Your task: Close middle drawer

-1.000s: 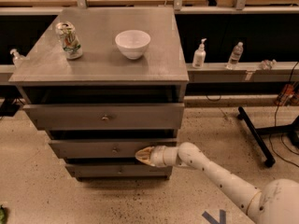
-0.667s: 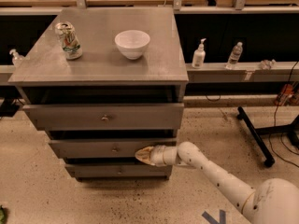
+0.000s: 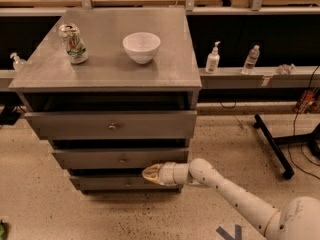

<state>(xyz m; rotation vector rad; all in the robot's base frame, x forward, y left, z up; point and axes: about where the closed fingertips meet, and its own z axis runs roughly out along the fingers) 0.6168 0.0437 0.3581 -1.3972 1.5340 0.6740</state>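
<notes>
Middle drawer (image 3: 90,159) pulled partly out, end effector (image 3: 150,174) closed, empty, at its front's lower right edge

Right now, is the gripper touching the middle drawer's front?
Cannot tell. The camera view puts the gripper at the lower front edge of the middle drawer, but this single angle shows neither gap nor contact plainly.

No writing can be read anywhere. The can (image 3: 74,43), well above and left of the gripper (image 3: 150,174) at the middle drawer (image 3: 90,159) front's lower edge, bears illegible print.
</notes>
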